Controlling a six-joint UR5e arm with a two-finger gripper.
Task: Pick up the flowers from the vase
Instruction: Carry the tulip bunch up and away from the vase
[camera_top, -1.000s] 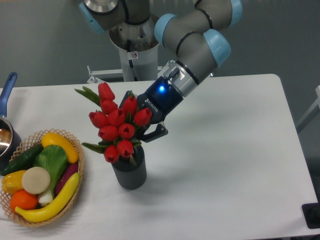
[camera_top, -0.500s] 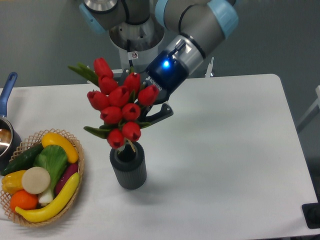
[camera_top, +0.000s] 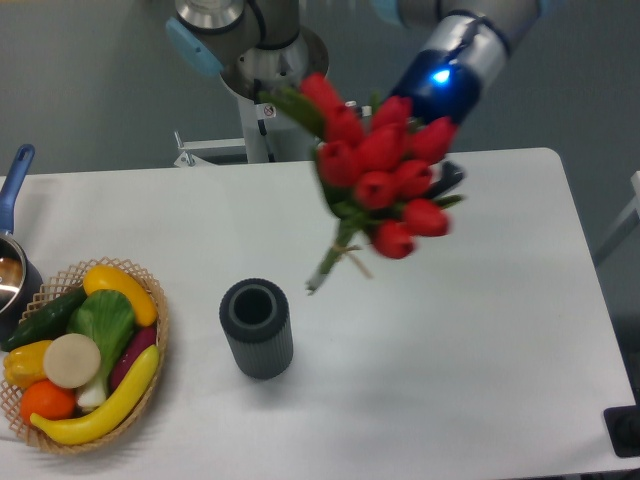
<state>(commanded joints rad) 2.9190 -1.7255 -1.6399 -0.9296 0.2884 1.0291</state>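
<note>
Above the table, the arm slants down-left, jaws pinching the flowers (camera_top: 385, 175) clear of the vase (camera_top: 257, 328).

The arm reaches in from the tabletop's far edge, its tool (camera_top: 440, 185) raised high, fingers clamped on the flowers (camera_top: 385, 175).

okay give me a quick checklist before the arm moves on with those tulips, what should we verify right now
1. Flowers fully out of the vase: ok, stems hang in the air above and right of it.
2. Vase upright on the table: ok.
3. Gripper firm on the bunch: cannot tell, buds hide the fingers.
4. Bunch intact: ok, no buds on the table.
5. Basket of vegetables away from the bunch: ok.
</note>
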